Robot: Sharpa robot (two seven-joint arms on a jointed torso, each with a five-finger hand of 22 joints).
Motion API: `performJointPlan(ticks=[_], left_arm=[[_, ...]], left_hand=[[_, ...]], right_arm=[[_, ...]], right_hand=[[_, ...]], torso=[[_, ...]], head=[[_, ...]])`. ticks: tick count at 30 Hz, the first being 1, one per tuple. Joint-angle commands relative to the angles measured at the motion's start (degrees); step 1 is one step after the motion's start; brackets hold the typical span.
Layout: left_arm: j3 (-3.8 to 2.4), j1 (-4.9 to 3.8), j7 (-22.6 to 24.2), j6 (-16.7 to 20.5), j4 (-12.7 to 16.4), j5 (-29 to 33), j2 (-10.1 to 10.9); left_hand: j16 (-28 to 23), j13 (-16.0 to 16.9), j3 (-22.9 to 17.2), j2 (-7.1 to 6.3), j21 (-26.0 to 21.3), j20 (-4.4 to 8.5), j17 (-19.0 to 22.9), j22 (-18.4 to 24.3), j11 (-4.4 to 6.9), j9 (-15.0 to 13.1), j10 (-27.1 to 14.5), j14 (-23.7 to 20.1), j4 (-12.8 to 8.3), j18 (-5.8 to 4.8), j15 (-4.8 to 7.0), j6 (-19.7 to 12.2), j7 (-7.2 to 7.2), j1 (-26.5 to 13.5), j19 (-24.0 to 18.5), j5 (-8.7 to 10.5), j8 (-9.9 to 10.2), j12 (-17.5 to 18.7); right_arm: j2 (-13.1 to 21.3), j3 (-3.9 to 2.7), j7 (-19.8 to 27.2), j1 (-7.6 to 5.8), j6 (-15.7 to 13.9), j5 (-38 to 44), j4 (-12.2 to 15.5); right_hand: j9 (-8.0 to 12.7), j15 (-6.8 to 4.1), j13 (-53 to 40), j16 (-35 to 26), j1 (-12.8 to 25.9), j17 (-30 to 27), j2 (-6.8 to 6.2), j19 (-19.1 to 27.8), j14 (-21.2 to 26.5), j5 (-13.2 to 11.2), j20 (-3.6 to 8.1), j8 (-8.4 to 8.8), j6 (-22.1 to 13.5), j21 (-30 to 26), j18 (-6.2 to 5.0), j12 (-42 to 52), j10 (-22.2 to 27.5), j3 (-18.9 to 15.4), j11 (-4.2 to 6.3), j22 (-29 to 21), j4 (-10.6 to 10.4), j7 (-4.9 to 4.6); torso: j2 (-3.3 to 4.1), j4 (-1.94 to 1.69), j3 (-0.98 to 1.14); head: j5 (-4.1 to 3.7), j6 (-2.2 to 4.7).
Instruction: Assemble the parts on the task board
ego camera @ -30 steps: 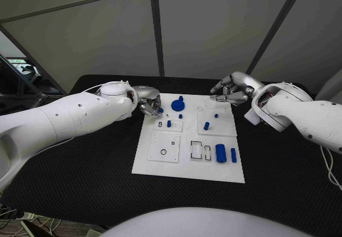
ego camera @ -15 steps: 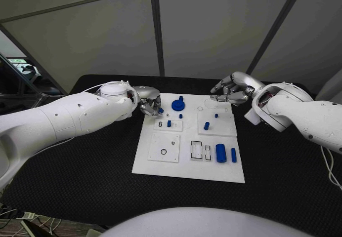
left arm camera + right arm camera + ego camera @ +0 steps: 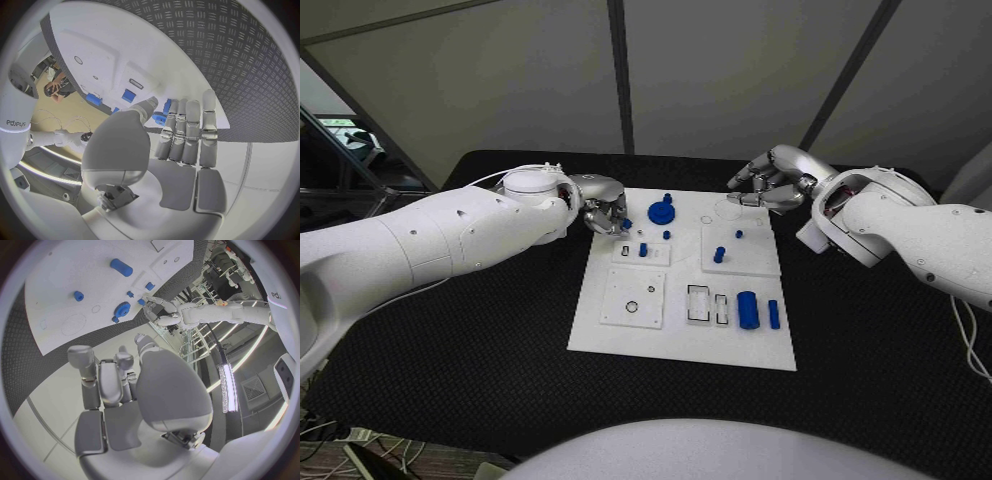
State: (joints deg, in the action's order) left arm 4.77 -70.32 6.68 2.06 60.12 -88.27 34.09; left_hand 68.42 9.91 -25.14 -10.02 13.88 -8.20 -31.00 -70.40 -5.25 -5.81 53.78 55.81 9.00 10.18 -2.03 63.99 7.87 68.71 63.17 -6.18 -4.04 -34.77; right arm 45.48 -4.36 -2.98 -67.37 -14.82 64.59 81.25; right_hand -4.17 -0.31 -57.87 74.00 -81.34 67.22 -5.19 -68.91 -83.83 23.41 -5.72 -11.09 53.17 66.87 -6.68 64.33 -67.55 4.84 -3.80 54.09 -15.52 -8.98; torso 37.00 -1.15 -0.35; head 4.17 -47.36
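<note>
Left hand (image 3: pixel 602 213) sits at the far-left edge of the task board (image 3: pixel 678 345), fingers curled in and pressed together. In the left wrist view the same hand (image 3: pixel 181 140) has its fingers lying side by side with the thumb folded across; a small blue part is visible between them. The small blue part (image 3: pixel 129 95) is at the fingertips, between them and the thumb.

Right hand (image 3: pixel 773 185) hovers over the far-right corner of the board, fingers bent inward. In the right wrist view that hand (image 3: pixel 119 385) has its fingers drawn in beside the thumb, with nothing held.

Board: white rectangular plate, long axis running from the robot's side to the far side of the black table (image 3: pixel 473 370); it carries raised white sub-plates and black-outlined slots.

Parts, from the hands outward:
- Blue round gear-like part (image 3: pixel 659 212) with a short peg on top, far end of the board, between the two hands, nearer the left one.
- Small blue peg (image 3: pixel 642 250) upright on the sub-plate just below the left hand.
- Blue peg (image 3: pixel 718 255) upright on the right sub-plate, with a smaller blue piece (image 3: pixel 738 234) beyond it.
- Fat blue cylinder (image 3: pixel 747 310) lying flat near the right edge on the robot's side, long axis parallel to the board's long axis.
- Thin blue bar (image 3: pixel 773 314) just beside it, same orientation, not touching.
</note>
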Motion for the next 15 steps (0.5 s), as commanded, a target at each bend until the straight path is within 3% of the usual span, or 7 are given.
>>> performJointPlan(ticks=[1, 11, 15], left_arm=[[0.16, 0.18, -1.2, -1.5, 0.1, -0.5, 0.1], [0.15, 0.18, -1.6, -1.3, 0.0, -0.5, 0.5], [-0.38, 0.18, -1.8, -0.4, -0.2, -0.5, 0.7]], left_hand=[[0.2, 0.1, 0.3, -0.03, -0.2, -0.07, -0.1, -0.1, 0.17, 0.0, 0.4, 0.5, -0.1, 0.25, 0.03, 0.5, 0.04, 0.7, 0.3, -0.3, -0.2, -0.2], [0.2, 0.1, 0.3, 0.04, -0.2, -0.05, -0.2, -0.1, 0.19, -0.1, 0.4, 0.6, -0.1, 0.25, 0.05, 0.5, 0.03, 0.8, 0.3, -0.29, -0.2, -0.3], [0.3, 0.1, 0.5, -0.26, -0.2, -0.03, -0.3, -0.1, 0.07, 0.0, 0.3, 0.7, 0.1, 0.23, 0.03, 0.1, 0.25, 0.8, 0.5, -0.26, 0.1, -0.2]], right_arm=[[0.0, -0.04, 0.3, -0.07, 0.1, -0.1, 0.1], [0.1, -0.04, 0.3, -0.07, 0.0, -0.1, 0.1], [0.1, -0.04, 0.3, -0.07, -0.1, -0.1, 0.0]], right_hand=[[0.1, -0.4, 0.0, -0.1, 0.1, 0.0, 0.1, -0.1, -1.8, 0.2, 0.15, -0.23, -0.1, -0.3, -0.59, 0.3, 0.0, 0.3, 0.09, -0.1, 0.0, 0.22], [0.1, -0.4, 0.0, -0.1, 0.1, 0.0, 0.1, -0.1, -1.8, 0.2, 0.15, -0.23, -0.1, -0.3, -0.59, 0.3, 0.0, 0.3, 0.09, -0.1, 0.0, 0.22], [0.1, -0.41, 0.1, -0.1, 0.1, -0.1, 0.09, -0.1, -1.8, 0.2, 0.15, -0.24, -0.1, -0.3, -0.6, 0.2, 0.1, 0.3, 0.09, -0.1, 0.0, 0.21]], torso=[[0.02, 0.0, 0.01], [0.03, -0.02, -0.02], [0.04, 0.0, -0.01]], head=[[0.04, -0.01], [0.02, -0.03], [0.06, 0.0]])
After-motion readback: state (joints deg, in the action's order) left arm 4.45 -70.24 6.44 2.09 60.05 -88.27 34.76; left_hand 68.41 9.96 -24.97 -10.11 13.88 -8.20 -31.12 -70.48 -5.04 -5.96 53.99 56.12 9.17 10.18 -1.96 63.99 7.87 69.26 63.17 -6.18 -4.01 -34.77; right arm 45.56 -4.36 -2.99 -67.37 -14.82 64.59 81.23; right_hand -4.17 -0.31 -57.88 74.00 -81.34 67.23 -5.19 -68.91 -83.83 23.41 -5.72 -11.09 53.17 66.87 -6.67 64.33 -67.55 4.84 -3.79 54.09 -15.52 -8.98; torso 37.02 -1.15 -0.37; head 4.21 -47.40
